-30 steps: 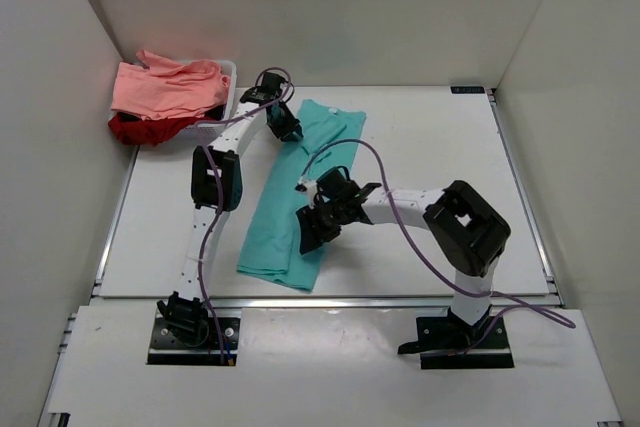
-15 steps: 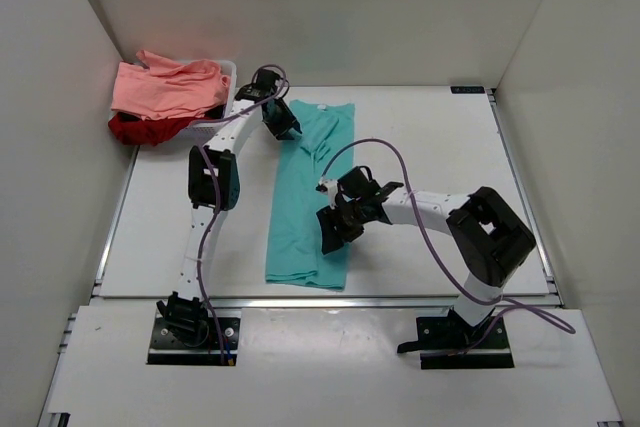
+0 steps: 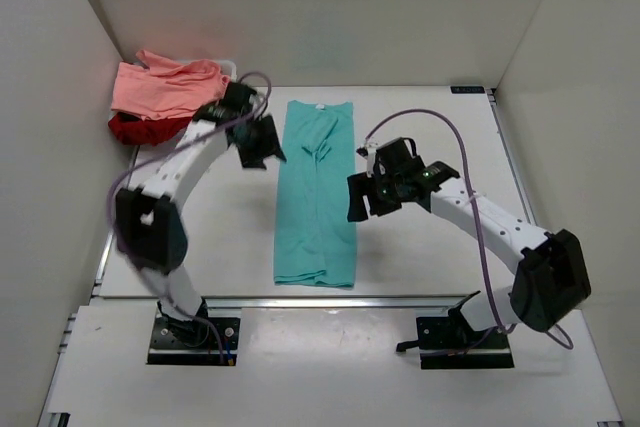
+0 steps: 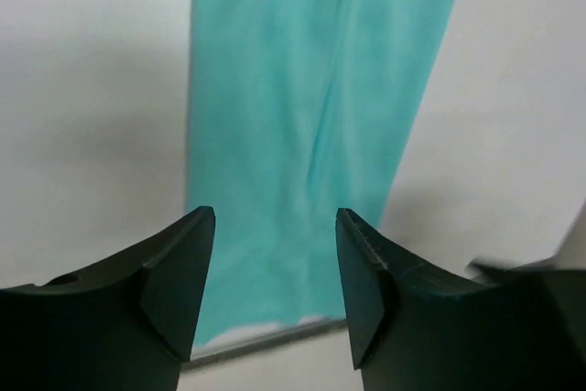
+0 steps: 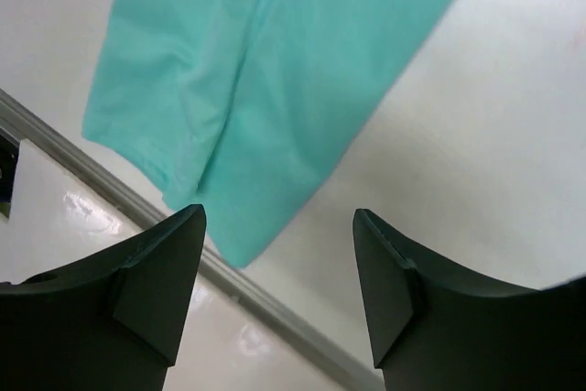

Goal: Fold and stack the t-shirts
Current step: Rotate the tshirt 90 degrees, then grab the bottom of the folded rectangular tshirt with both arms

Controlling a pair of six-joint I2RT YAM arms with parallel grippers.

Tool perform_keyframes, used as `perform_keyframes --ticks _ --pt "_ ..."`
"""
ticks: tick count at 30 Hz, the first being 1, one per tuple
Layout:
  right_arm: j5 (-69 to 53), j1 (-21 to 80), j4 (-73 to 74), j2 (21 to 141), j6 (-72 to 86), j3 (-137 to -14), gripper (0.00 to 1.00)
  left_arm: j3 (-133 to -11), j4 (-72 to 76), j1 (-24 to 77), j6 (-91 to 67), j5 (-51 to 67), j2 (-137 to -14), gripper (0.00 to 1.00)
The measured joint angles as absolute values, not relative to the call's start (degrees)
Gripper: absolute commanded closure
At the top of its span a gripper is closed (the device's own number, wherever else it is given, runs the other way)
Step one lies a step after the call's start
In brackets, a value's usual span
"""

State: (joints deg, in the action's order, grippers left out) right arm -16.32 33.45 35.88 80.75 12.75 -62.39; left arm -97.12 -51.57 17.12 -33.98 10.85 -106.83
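The long, folded teal cloth t-shirt lies flat in the middle of the white table. It makes a thin strip. Its neck end points to the far wall. Its bottom end is close to the grey metal rail at the near edge of the table. A soft crease runs down the middle of it.

The left black claw hangs just to the left of the shirt, near the top end. The picture from its own wrist shows its two fingers wide apart. Nothing is between them. The teal cloth is down below, and the fingers are not touching it.

The right black claw hangs just to the right of the shirt, about halfway along it. Its fingers are wide apart too, and they hold nothing. Under them you can see the bottom corner of the shirt, and the rail next to it.

The salmon pink cloth t-shirt sits in a bunched heap in the far left corner. The dark red cloth t-shirt peeks out from under it. Both are well apart from the teal one.
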Motion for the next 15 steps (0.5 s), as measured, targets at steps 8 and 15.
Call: perform_keyframes --ticks 8,15 --pt "-15.99 40.4 35.81 77.01 28.14 -44.84 0.4 -52.51 -50.19 26.55 -31.99 9.34 -78.32 0.28" --pt "-18.33 45.3 30.65 78.63 39.38 -37.95 0.41 -43.72 -47.35 28.97 -32.62 8.4 -79.57 0.28"
